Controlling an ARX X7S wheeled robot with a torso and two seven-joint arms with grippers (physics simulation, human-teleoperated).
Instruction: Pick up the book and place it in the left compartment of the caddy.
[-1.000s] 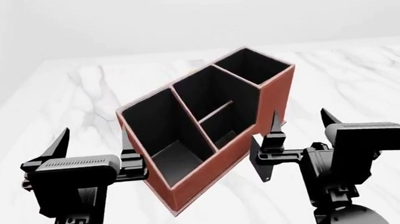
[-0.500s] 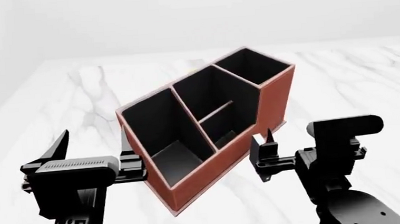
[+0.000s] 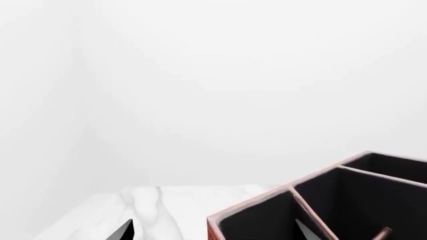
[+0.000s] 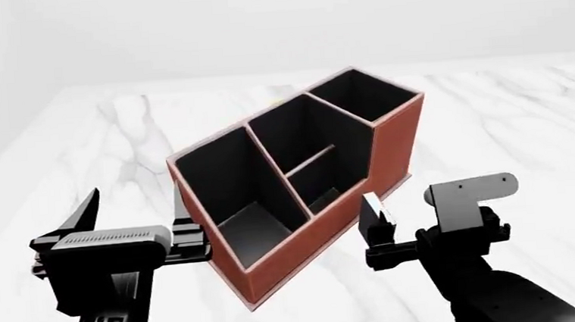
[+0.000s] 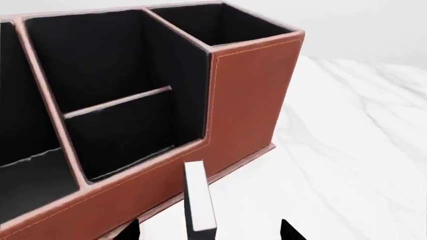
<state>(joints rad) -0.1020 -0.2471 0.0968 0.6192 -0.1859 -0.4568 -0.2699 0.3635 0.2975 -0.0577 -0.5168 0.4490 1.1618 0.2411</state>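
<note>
The reddish-brown caddy (image 4: pixel 304 239) stands slantwise in the middle of the marble table; it also shows in the right wrist view (image 5: pixel 250 95). Its left compartment (image 4: pixel 231 188), the widest black bay, is empty; it also shows in the left wrist view (image 3: pixel 260 225). The small black book (image 5: pixel 199 197) stands on edge, white page edges showing, by the caddy's front wall (image 4: pixel 372 205). My right gripper (image 5: pixel 208 231) is open with its fingertips wide on either side of the book, not touching it; in the head view it (image 4: pixel 376 221) is low at the caddy's front. My left gripper (image 4: pixel 134 210) is open and empty beside the caddy's left end.
The white marble table (image 4: pixel 507 115) stretches on all sides of the caddy. The divided middle bay (image 4: pixel 313 151) and the tall square end bay (image 4: pixel 364 95) lie to the right of the wide bay. A plain white wall is behind.
My right gripper has rolled over and dropped lower toward the table beside the caddy, and the book's white edge now shows at its jaws. The left arm and the caddy have not moved.
</note>
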